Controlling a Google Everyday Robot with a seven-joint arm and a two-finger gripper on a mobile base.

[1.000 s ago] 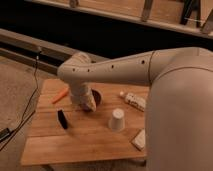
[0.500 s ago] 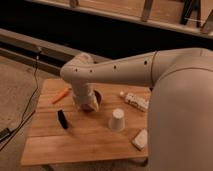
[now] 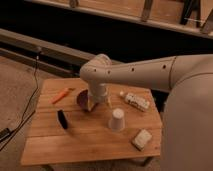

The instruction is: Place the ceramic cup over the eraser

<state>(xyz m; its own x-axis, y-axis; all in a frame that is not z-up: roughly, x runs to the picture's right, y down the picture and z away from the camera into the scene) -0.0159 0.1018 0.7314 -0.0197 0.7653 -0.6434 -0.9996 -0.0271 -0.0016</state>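
The white ceramic cup (image 3: 117,120) stands upside down on the wooden table (image 3: 90,145), right of centre. The slim black eraser (image 3: 63,120) lies well to its left, apart from it. My gripper (image 3: 94,103) hangs from the pale arm over the right edge of a dark round bowl (image 3: 82,99), left of and behind the cup. It stands open and holds nothing. The arm hides part of the bowl.
An orange stick (image 3: 61,95) lies at the back left. A whitish oblong item (image 3: 136,101) lies at the back right, and a whitish block (image 3: 141,139) near the front right corner. A dark cable (image 3: 30,107) runs down on the floor to the left.
The arm and gripper have shifted a little to the right, towards the cup. The objects on the table have not moved.
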